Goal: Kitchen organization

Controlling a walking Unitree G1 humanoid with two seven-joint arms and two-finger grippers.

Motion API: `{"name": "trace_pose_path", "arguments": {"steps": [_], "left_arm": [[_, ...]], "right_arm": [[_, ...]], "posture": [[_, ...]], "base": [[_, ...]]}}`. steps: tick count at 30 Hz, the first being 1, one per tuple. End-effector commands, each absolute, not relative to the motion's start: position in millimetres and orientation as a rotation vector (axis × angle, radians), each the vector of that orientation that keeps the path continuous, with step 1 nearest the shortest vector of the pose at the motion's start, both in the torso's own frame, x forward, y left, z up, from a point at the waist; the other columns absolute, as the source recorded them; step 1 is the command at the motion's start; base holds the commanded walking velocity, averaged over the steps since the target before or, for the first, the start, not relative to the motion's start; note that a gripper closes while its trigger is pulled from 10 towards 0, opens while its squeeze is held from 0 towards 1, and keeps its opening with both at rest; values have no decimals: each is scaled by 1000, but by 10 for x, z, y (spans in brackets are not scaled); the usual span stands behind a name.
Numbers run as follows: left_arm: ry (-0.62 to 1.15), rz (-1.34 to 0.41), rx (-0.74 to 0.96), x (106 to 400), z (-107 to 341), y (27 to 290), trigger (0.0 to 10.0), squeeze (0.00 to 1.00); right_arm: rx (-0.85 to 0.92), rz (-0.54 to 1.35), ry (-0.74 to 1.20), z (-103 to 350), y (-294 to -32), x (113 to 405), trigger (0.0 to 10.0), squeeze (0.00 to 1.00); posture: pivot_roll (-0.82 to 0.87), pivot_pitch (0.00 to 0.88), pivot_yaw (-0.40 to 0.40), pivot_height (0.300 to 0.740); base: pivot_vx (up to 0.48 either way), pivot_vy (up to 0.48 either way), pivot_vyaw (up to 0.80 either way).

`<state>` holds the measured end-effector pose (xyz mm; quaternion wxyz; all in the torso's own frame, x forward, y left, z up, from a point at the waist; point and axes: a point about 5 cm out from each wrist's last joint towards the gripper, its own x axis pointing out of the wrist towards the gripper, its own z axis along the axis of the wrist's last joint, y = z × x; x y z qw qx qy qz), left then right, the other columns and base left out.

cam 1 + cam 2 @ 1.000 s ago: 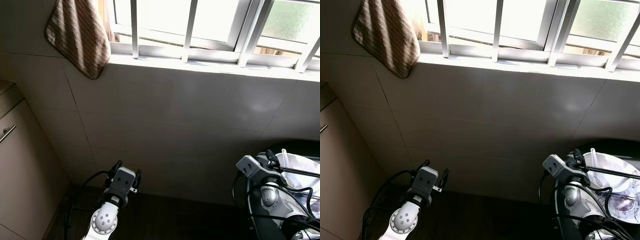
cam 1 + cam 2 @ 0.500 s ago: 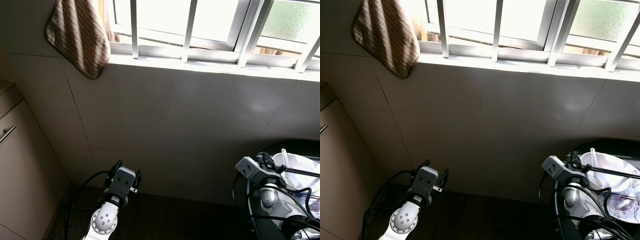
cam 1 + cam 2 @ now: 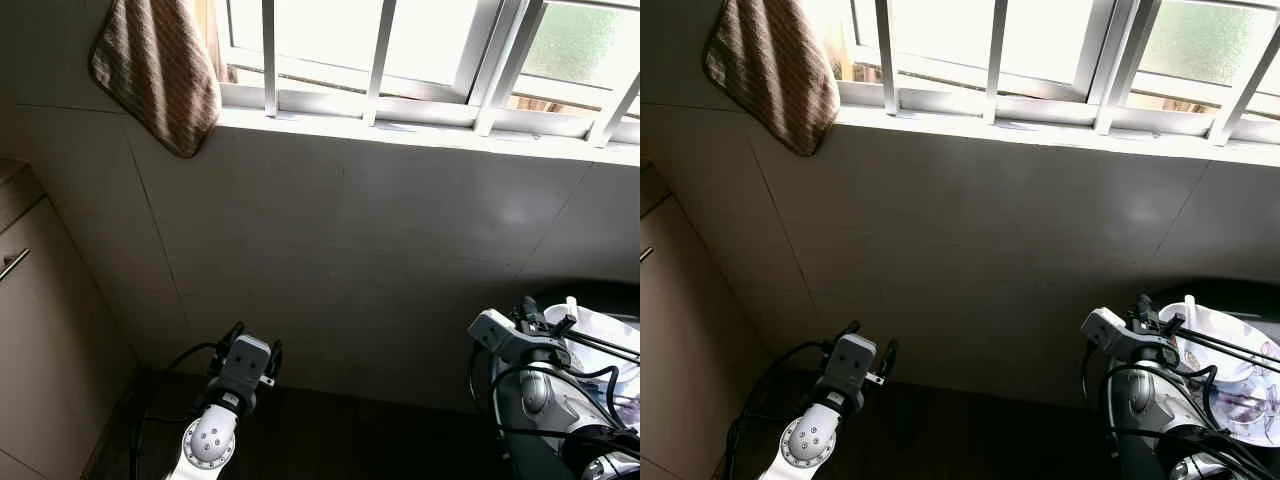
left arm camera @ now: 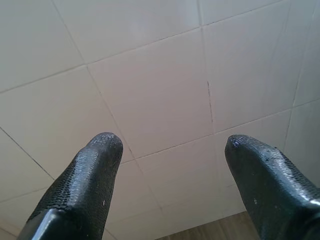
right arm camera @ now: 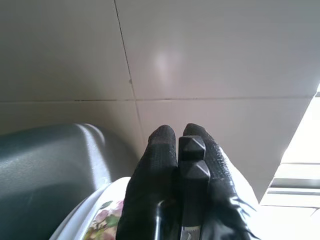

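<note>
My right gripper [image 3: 532,318] is at the lower right, shut on a pair of black chopsticks [image 3: 600,345] that reach out over a white bowl [image 3: 612,328] with a white spoon [image 3: 571,305] in it. The right wrist view shows the fingers [image 5: 159,150] pressed on the chopsticks' square ends [image 5: 192,159], above a flowered dish rim [image 5: 100,220]. A flowered plate [image 3: 1252,402] lies under the bowl. My left gripper [image 3: 254,338] hovers at the lower left, open and empty, pointing at the tiled wall [image 4: 160,85].
A brown striped cloth [image 3: 160,75] hangs from the barred window [image 3: 380,50] above the wall. A beige cabinet with a metal handle [image 3: 12,265] stands at the left. A dark grey basin [image 5: 45,160] surrounds the dishes. A dark wood surface [image 3: 340,440] lies below.
My right wrist has turned a little, and the chopsticks stay over the bowl. The left arm has not moved.
</note>
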<state>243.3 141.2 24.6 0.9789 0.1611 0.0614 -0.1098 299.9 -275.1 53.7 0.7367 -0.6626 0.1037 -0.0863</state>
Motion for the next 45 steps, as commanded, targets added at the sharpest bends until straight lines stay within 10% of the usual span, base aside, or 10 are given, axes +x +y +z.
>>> {"name": "trace_pose_path", "arguments": {"steps": [1,13,27,33,45], "left_arm": [[126,-219,306,2454,248,1405,10000,0],[128,-222,280,2455,241,1382,10000,0],[126,-211,253,2474,247,1389,10000,0],[125,-210,248,2486,248,1382,10000,0],[121,-208,233,2490,251,1386,10000,0]], "right_arm": [[-1539,-196,194,603,-2801,3007,0,0],[-1557,-164,32,847,-2730,3121,0,0],[-1210,142,-369,1356,-1365,3162,0,0],[-1125,202,-398,1467,-1186,3145,0,0],[-375,251,-23,1051,-1317,3081,0,0]], "posture": [[28,0,-68,740],[13,0,-72,740],[24,0,-80,740],[32,0,-87,740],[35,0,-83,740]], "base": [[0,0,0],[0,0,0],[0,0,0],[0,0,0],[0,0,200]]}}
